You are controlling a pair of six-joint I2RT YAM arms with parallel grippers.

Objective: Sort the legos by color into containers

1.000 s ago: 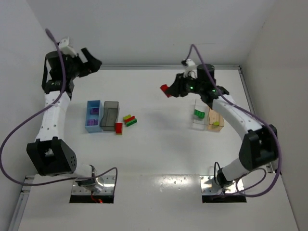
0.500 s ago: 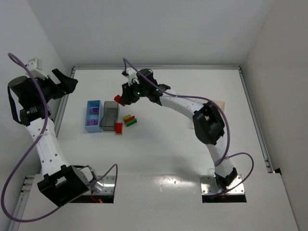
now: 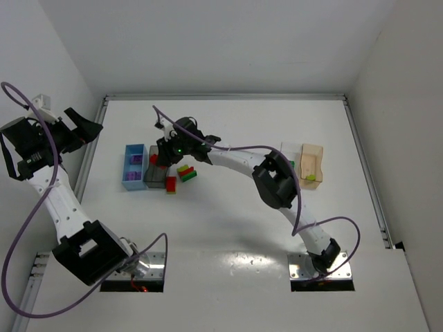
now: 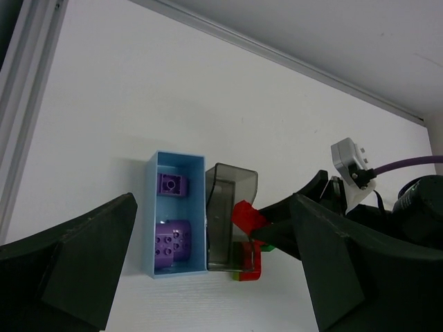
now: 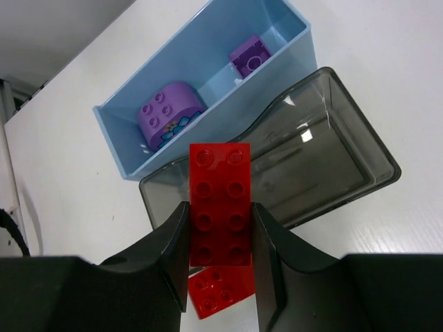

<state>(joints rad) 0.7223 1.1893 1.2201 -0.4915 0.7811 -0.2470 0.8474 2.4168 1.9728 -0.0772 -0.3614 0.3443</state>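
My right gripper is shut on a red lego and holds it over the dark smoky-grey bin; this shows in the top view too. The light blue bin beside it holds two purple legos. A second red lego lies on the table under my fingers. Loose red, green and yellow-green legos lie right of the grey bin. My left gripper is open and empty, raised at the far left, looking down on both bins.
The tan-orange bin with a yellow-green lego stands at the right. The clear bin next to it is mostly hidden by my right arm. Walls close the table at the left, back and right.
My right arm has swung from the right side across to the left, carrying the red lego over the grey bin. My left arm has drawn back to the left.
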